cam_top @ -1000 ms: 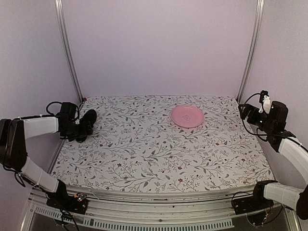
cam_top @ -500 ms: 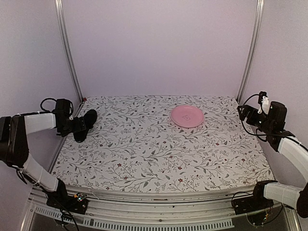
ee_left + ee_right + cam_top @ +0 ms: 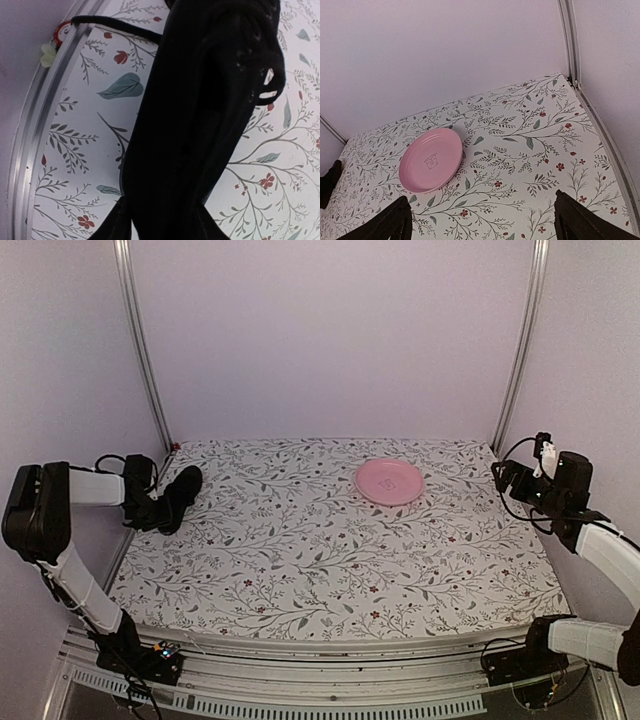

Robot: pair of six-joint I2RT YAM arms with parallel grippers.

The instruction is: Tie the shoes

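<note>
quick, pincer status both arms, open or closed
left pincer: at the shoe, black on black, cannot tell
right pincer: open, holding nothing

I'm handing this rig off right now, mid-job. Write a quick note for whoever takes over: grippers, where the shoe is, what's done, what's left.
Left gripper: right at the shoe, near the back of the table's left edge. Black on black, so I cannot tell whether it is gripping.
Right gripper: open, empty, hovering at the right edge, far from the shoe.
Shoe: lies on the table, with one lace trailing loose beside it. The pink plate sits apart, right of centre.
Done: no knot or bow visible.
Left: probably bring the right arm across, find both lace ends and tie.
</note>
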